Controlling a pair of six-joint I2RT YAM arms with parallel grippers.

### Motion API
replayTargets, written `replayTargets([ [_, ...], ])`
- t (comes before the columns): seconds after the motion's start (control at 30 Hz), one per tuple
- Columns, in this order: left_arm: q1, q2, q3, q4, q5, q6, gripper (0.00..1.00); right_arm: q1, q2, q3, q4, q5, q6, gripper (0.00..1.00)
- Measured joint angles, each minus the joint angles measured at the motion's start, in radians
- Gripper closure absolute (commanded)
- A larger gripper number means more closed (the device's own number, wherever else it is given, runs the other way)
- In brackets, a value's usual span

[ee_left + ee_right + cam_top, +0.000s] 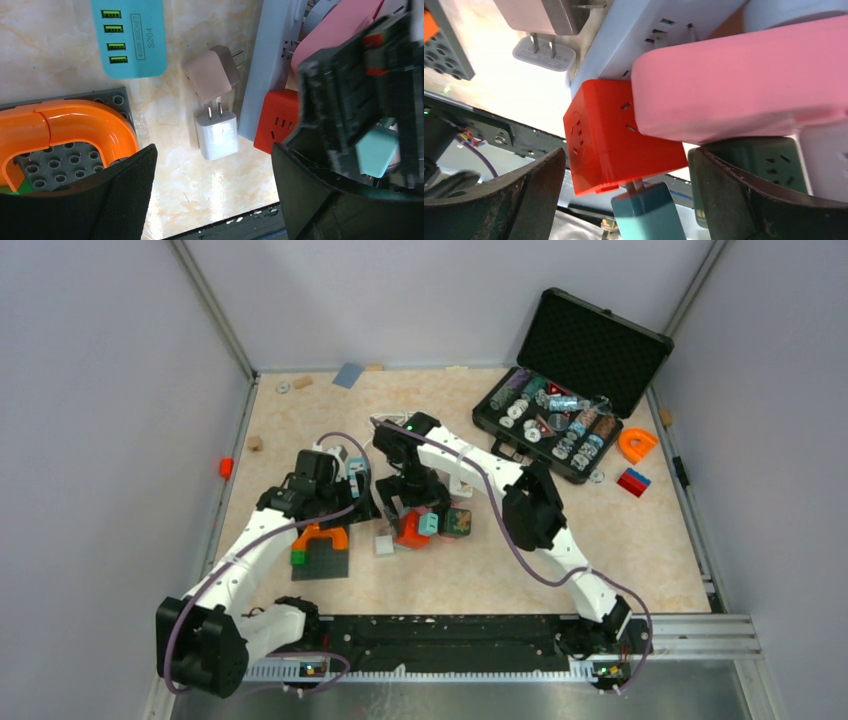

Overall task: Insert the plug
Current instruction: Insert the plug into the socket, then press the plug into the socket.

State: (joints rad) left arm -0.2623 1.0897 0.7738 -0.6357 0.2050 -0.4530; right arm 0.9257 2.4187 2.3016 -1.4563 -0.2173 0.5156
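Table (620,560): cluttered.
Left hand (214,150): spread.
Right hand (629,160): spread astride teal plug (644,212).
Seating: prongs exposed at red socket cube (609,145); I'd push squarely.

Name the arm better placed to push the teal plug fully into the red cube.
Right. The right tool stands open around the teal plastic plug, its prong showing at the red cube socket. The left tool hangs over a white wall charger.
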Motion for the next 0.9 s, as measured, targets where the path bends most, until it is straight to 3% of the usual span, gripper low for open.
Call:
replayTargets([
  [0.47,0.0,0.041,0.017,0.008,0.073,0.007,0.16,-0.067,-0.178,-0.091,0.04,0.005,-0.006,0.06],
  [0.57,0.0,0.063,0.017,0.019,0.127,0.012,0.17,-0.083,-0.277,-0.221,0.097,-0.061,0.02,0.1],
  [0.7,0.0,0.103,0.017,0.05,0.207,0.016,0.17,-0.141,-0.455,-0.48,0.247,-0.179,0.092,0.3],
  [0.9,0.0,0.12,0.017,0.08,0.27,0.019,0.18,-0.2,-0.566,-0.72,0.421,-0.287,0.195,0.35],
])
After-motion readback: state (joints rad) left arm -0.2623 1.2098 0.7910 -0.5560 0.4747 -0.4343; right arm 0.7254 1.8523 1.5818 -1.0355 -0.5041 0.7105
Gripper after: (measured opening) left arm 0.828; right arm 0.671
